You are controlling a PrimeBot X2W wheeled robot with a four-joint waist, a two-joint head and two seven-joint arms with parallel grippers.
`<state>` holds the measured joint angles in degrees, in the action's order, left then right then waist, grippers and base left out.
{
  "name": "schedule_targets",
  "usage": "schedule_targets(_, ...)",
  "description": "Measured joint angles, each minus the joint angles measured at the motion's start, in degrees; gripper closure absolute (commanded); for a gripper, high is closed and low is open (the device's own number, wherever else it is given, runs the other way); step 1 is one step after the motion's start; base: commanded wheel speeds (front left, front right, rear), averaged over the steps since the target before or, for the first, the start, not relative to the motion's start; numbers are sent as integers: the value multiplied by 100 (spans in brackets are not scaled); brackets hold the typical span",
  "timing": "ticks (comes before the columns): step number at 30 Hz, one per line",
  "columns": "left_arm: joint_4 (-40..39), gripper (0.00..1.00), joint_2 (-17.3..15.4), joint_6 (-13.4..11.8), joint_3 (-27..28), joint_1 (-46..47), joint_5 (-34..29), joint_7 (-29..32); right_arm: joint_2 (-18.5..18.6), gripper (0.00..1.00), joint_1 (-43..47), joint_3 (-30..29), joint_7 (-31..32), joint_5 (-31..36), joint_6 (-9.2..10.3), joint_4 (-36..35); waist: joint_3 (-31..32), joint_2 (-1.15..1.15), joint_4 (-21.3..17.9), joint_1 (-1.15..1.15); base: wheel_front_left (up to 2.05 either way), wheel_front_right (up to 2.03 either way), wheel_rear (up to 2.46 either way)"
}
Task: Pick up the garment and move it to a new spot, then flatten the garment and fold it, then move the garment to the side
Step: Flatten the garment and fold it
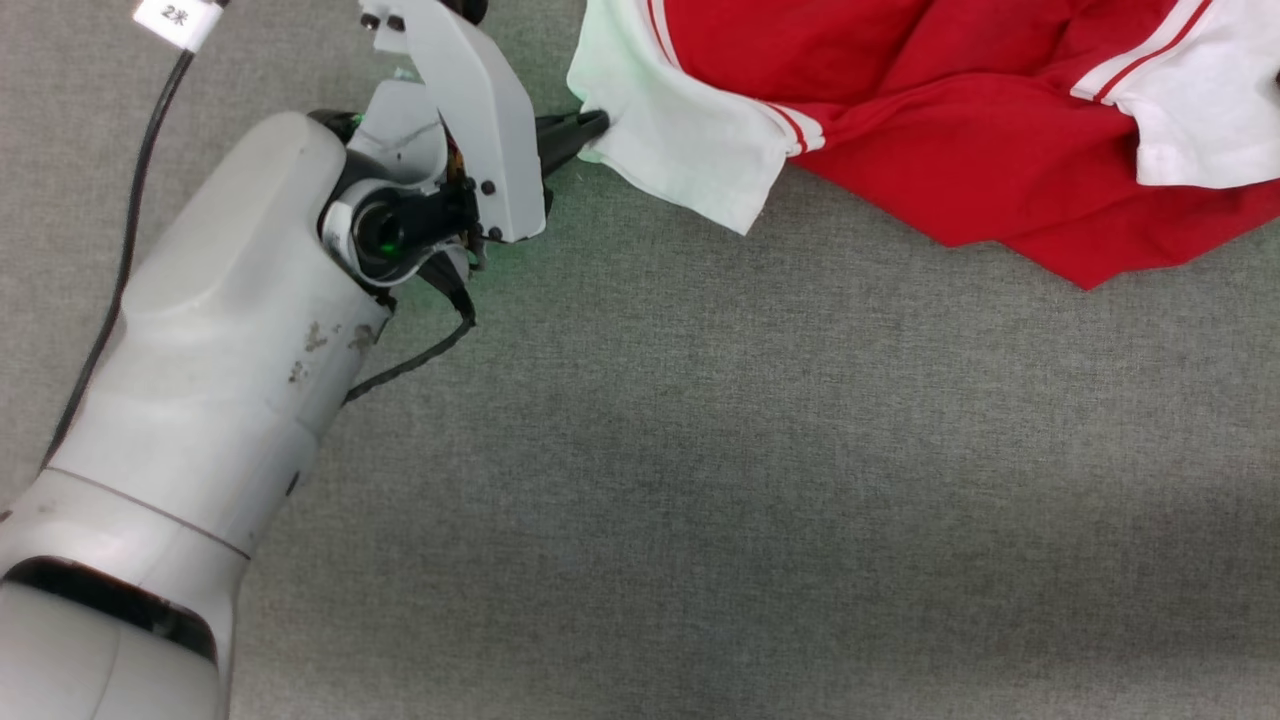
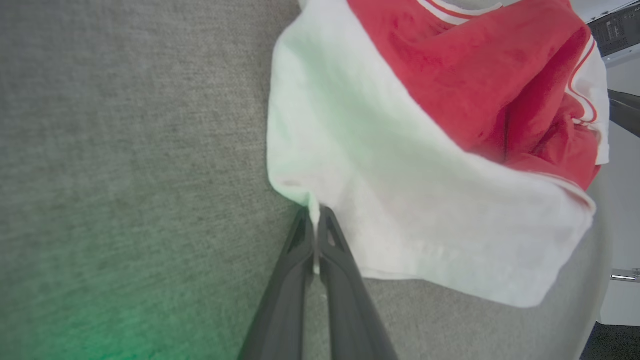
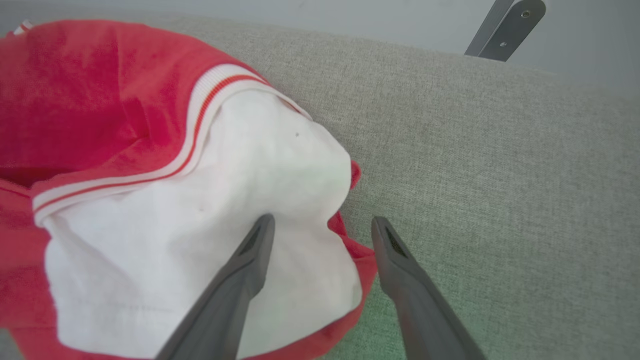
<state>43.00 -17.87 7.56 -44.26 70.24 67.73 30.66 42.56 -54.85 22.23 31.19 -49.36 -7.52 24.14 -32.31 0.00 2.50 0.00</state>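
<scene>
The garment (image 1: 960, 130), a red T-shirt with white sleeves and striped bands, lies crumpled on the grey cloth surface at the top of the head view. My left gripper (image 1: 598, 124) is shut on the edge of its left white sleeve (image 1: 690, 140). In the left wrist view a thin fold of that sleeve (image 2: 400, 200) is pinched between the closed fingers of the left gripper (image 2: 316, 214). My right gripper (image 3: 322, 225) stands open over the edge of the other white sleeve (image 3: 210, 225), one finger above the fabric, nothing held.
The grey fabric-covered surface (image 1: 760, 480) stretches wide in front of the shirt. My pale left forearm (image 1: 200, 400) and its black cable (image 1: 130, 230) lie along the left. A grey metal bracket (image 3: 505, 27) stands beyond the surface's far edge.
</scene>
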Motion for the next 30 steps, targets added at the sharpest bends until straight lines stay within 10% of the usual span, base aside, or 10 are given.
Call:
schedule_targets(7,43,100,-14,0,-99,57,108,-22,18,4,-70,98,40,-26,0,-81,-9,0,-27,0,0,0,0)
schedule_targets(9,52,100,-7,0,-136,80,136,-36,15,53,-70,131,41,-49,0,-75,-14,0,-22,0,0,0,0)
schedule_targets(14,65,100,-11,0,-208,137,194,-52,12,97,-105,187,16,-97,1,-46,-29,0,-3,0,0,0,0)
schedule_targets(30,65,100,-104,-1,-405,141,424,-147,11,100,-148,224,-180,-211,0,-24,45,0,-34,0,0,0,0)
